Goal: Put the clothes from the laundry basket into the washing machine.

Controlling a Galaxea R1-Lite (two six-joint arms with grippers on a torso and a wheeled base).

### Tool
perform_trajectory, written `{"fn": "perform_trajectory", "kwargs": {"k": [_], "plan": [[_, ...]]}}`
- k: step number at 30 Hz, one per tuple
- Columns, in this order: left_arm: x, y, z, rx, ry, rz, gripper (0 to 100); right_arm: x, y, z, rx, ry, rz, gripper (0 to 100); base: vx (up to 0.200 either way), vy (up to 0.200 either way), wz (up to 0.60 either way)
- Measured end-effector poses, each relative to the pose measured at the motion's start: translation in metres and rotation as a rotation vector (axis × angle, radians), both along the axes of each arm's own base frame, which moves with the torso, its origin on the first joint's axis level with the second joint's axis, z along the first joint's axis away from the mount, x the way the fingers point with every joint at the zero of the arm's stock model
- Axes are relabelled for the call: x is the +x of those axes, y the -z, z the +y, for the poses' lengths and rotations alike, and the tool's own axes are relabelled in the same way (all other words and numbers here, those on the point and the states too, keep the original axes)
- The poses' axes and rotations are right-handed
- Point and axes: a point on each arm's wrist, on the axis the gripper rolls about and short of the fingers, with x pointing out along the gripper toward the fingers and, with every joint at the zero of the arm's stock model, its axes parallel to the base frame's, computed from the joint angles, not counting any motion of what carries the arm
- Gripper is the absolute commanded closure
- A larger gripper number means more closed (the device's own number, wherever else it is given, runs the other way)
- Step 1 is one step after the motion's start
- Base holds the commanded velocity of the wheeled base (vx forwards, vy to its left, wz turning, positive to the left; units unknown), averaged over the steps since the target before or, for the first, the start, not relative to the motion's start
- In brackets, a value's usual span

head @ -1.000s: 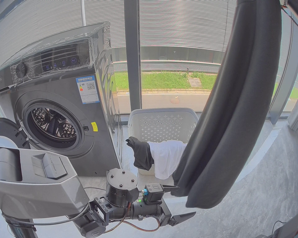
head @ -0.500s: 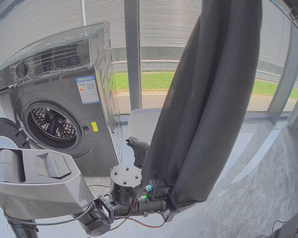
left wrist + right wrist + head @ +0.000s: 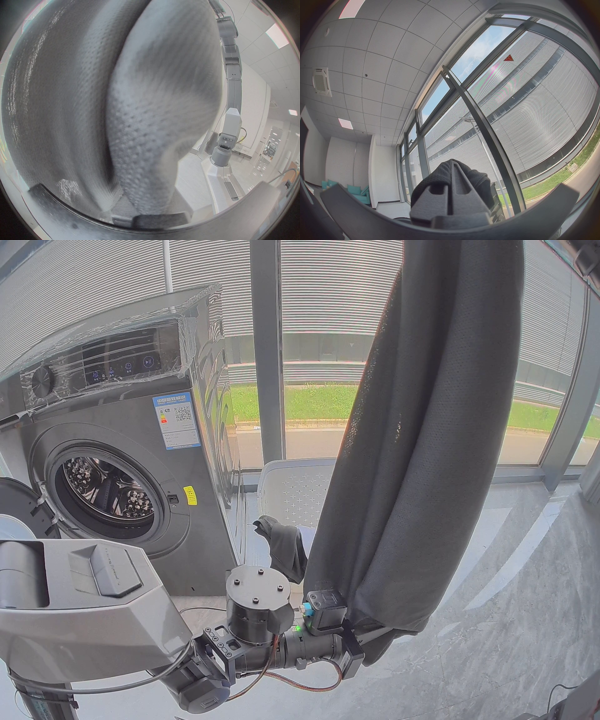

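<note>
A long dark grey garment [image 3: 425, 459] hangs from the top right of the head view down to the floor level in front of the white laundry basket [image 3: 290, 487]. My right gripper [image 3: 452, 175] is shut on its upper end. My left gripper [image 3: 375, 637] sits at the garment's bunched lower end, and in the left wrist view the gripper [image 3: 150, 215] is shut, with the garment's fabric [image 3: 156, 93] pinched between its fingers. A black cloth [image 3: 284, 546] droops over the basket's front rim beside a sliver of white cloth [image 3: 309, 534]. The washing machine [image 3: 125, 427] stands left with its drum [image 3: 106, 496] open.
The machine's round door [image 3: 19, 502] is swung open at the far left. A window pillar [image 3: 269, 352] and glass wall run behind the basket. Bare grey floor [image 3: 519, 615] spreads to the right.
The hanging garment has swung left across the basket, hiding most of it. My left gripper, open a second ago, has risen into the garment's lower end and closed on it.
</note>
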Motion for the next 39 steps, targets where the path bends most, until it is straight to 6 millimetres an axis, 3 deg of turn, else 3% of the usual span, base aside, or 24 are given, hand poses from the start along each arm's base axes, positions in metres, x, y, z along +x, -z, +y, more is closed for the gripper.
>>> {"fn": "perform_trajectory", "kwargs": {"k": [5,9,14,21,26,30,39], "plan": [[0.0,-0.008,0.001,-0.02,-0.006,-0.017,100,0.016,0.005,-0.01,-0.018,0.079,0.012,100,0.0,0.0,0.0],[-0.002,-0.024,0.006,-0.052,-0.013,-0.041,100,0.044,0.014,-0.033,-0.055,0.215,0.022,100,0.0,0.0,0.0],[-0.007,-0.063,0.027,-0.132,-0.053,-0.095,100,0.075,0.038,-0.066,-0.139,0.368,0.072,100,0.0,0.0,0.0],[-0.018,-0.108,0.059,-0.227,-0.108,-0.176,100,0.094,0.074,-0.095,-0.233,0.493,0.17,100,0.0,0.0,0.0],[-0.028,-0.128,0.075,-0.274,-0.125,-0.212,100,0.102,0.084,-0.121,-0.249,0.595,0.209,100,0.0,0.0,0.0],[-0.032,-0.138,0.082,-0.302,-0.135,-0.232,100,0.103,0.095,-0.131,-0.269,0.625,0.24,100,0.0,0.0,0.0],[-0.033,-0.167,0.087,-0.373,-0.142,-0.296,100,0.097,0.158,-0.137,-0.397,0.59,0.415,100,0.0,0.0,0.0]]}}
